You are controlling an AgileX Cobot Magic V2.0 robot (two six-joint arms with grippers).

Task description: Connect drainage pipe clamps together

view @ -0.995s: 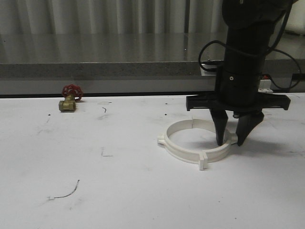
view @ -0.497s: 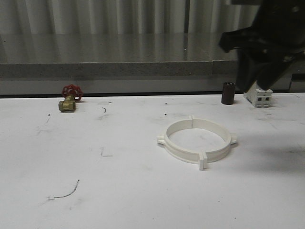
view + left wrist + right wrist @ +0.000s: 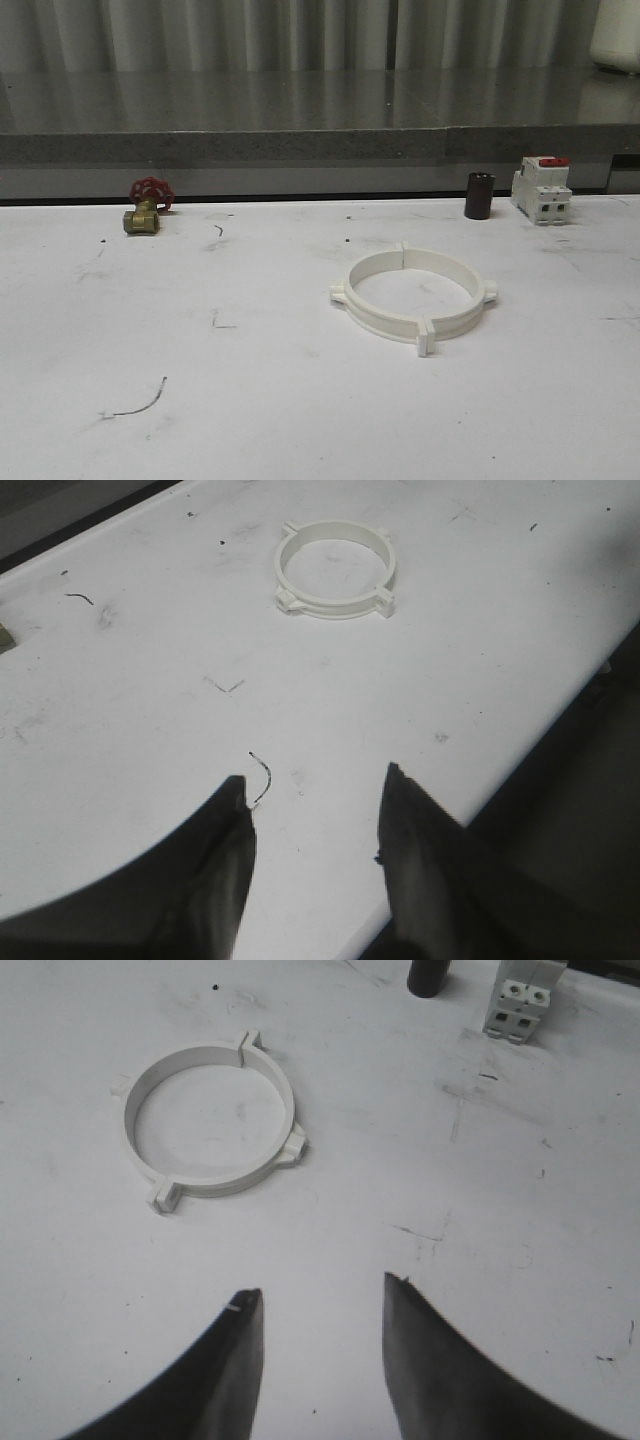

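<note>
you get dim, flat, greyish light with little colour. the table (image 3: 300, 400) looks pale and evenly lit, with no glare. the clamp ring (image 3: 412, 296) casts only a faint, soft shadow. in both wrist views the near fingers (image 3: 215, 870) are dark, blurred silhouettes, and the left wrist view's corners fall into shadow.

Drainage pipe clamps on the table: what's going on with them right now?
The two drainage pipe clamps lie joined as one closed ring on the white table, with nothing touching them. The left gripper and right gripper both hang open above the table, well clear of the ring.
</note>
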